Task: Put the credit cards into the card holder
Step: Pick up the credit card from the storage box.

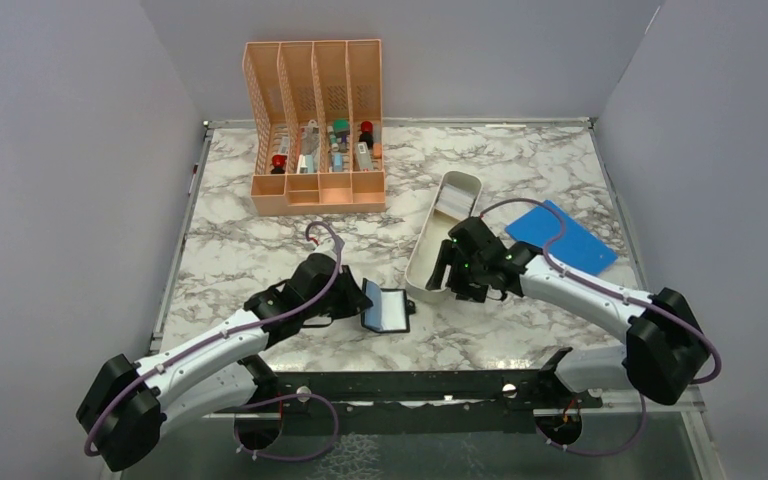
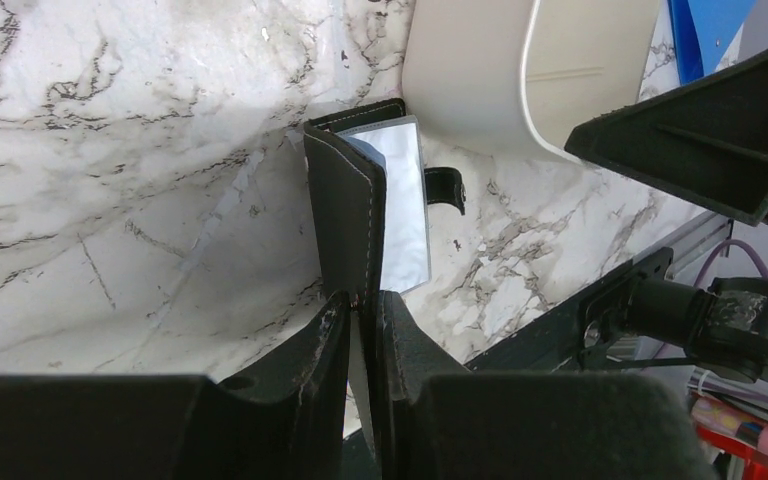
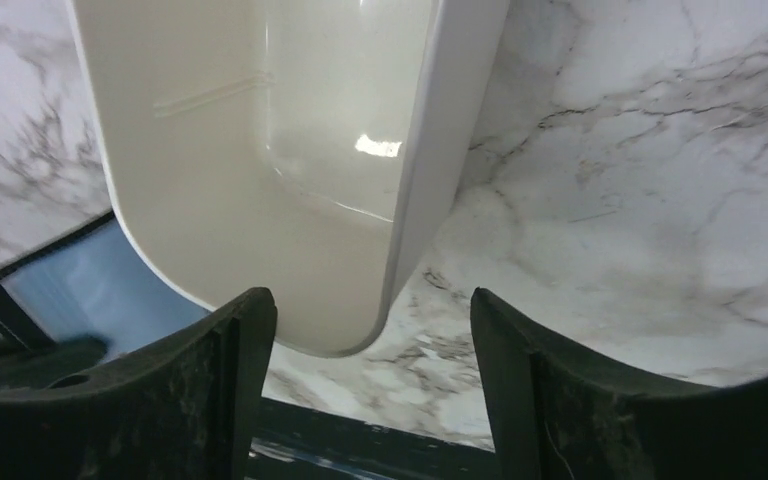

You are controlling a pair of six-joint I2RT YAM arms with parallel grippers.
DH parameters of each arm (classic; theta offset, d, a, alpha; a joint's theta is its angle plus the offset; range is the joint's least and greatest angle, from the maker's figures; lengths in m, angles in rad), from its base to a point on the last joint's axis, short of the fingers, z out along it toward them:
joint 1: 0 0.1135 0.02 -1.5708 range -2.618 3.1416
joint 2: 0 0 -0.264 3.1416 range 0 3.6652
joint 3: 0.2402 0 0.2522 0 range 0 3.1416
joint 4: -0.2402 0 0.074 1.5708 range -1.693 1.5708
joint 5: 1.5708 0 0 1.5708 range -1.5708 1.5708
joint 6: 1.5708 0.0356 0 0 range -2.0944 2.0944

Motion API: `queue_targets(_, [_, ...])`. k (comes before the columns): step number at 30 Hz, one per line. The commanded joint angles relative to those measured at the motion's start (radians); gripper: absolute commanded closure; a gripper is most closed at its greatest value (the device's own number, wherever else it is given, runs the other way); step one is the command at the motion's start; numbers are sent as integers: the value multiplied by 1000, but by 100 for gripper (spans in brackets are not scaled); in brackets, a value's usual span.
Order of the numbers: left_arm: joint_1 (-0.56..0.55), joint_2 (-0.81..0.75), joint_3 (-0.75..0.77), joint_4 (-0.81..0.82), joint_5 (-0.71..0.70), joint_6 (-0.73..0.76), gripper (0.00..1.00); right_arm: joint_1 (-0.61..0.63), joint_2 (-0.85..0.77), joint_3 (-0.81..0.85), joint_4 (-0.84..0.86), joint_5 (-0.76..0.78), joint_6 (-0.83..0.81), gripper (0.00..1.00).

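While I had the card holder [image 2: 345, 215] lying near the table's front edge, between the two arms, the left gripper [image 2: 363, 320] was pinched shut on the rim of one black flap and held that flap up on edge. The other half lay flat on the marble with its snap tab [image 2: 445, 188] sticking out sideways. A pale bluish credit card [image 2: 402, 215] lay against the flat half. I could not tell whether it was seated in a slot or only resting there.

The right gripper [image 3: 365, 310] hung with its jaws spread wide and nothing in them, just over the rounded near end of the white tray [image 3: 260, 200], which sat just beside the holder.

I judged the holder to be soft and floppy. It would likely fold shut if the flap were let go, so the rim pinch looked like the right place to hold it. The card I took for light, stiff and slick. It offered little to grab when flat, so I would take it by a short edge and slide it along the pocket.

In the left wrist view the card's long axis ran straight away from the fingers, pointing toward the tray's near end, with the raised flap parallel to it. The top view was too foreshortened for me to confirm that.
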State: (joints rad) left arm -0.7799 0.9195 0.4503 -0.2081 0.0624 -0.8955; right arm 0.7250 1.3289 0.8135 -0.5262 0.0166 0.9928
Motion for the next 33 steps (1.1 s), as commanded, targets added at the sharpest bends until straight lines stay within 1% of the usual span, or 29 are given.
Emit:
queue_targets(1, [5,8,2,68,45,-4,83,10,-93,31,-104,50,-237,16])
queue_targets(2, [5,9,-2,77,52,-8,83,9,-103,56,-123,98,-266,13])
queue_targets(4, [5,10,-14,96,62,-15,83,8,-112,110,-131,164,-328,13])
queue_targets(6, [5,12,-22,111,72,-21,83,8,-112,147,-80,204,-434,14])
queue_targets(7, [5,13,-25,119,77,-24,83,8,-106,156,-28,208,-529,15])
queue_targets(8, [5,12,-27,123,80,-27,83,8,-96,159,26,218,-583,17])
queue_targets(9, [5,13,-30,125,84,-29,83,8,-77,162,80,234,-694,18])
queue_targets(10, [5,11,-30,126,86,-29,83,7,-53,174,115,250,-768,18])
queue_targets(12, [5,5,-30,121,86,-29,83,-2,18,205,191,298,-925,18])
queue_targets(14, [6,-5,-33,116,85,-29,83,-31,110,241,257,280,-1066,16])
queue_targets(16, [5,-13,-34,110,87,-31,83,-94,196,325,213,221,-1079,15])
queue_targets(18, [6,-23,-37,110,91,-36,83,-125,246,328,295,219,-1140,15])
queue_targets(20, [6,-32,-38,110,97,-37,83,-140,291,327,356,197,-1258,14])
queue_targets(22, [7,-45,-34,92,95,-34,83,-174,346,355,349,164,-1340,15])
queue_targets(26, [6,-78,-43,88,82,-39,83,-238,424,393,314,95,-1453,17])
queue_targets(33, [7,-75,-25,61,62,-20,83,-247,495,396,427,135,-1567,20])
